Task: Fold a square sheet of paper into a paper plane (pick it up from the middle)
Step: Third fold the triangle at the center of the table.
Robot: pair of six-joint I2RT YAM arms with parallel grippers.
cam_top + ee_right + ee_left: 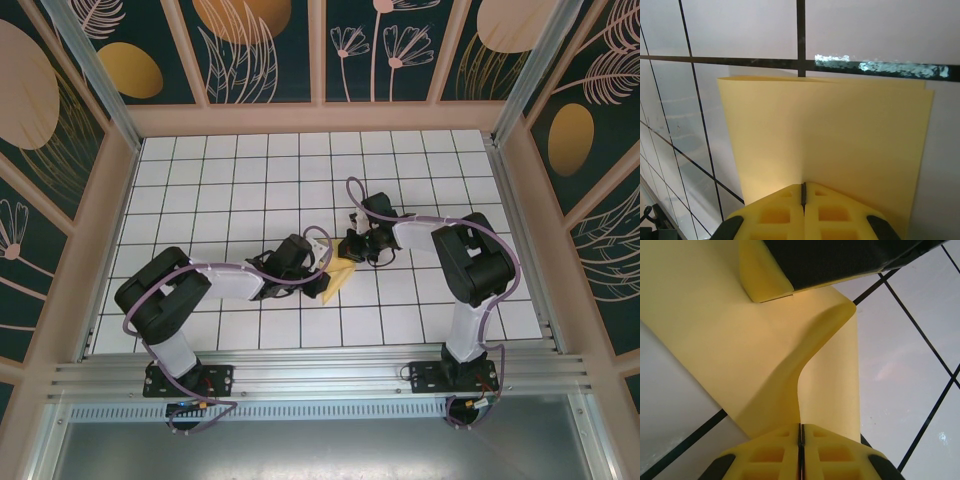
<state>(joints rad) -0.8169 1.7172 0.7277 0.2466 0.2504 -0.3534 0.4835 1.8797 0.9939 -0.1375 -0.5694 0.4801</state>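
Item: square sheet of paper, doubled over; likely early fold. Left gripper, right gripper: jaws pinched on sheet. Your next move, probably: lay flat, press crease.

The square sheet of paper is thin, pale yellow and doubled over on itself, its two layers meeting almost edge to edge along the far side in my right wrist view. It sits near the middle of the white grid tiles, pinched in my left gripper and my right gripper, and bows in a soft curve at my left.
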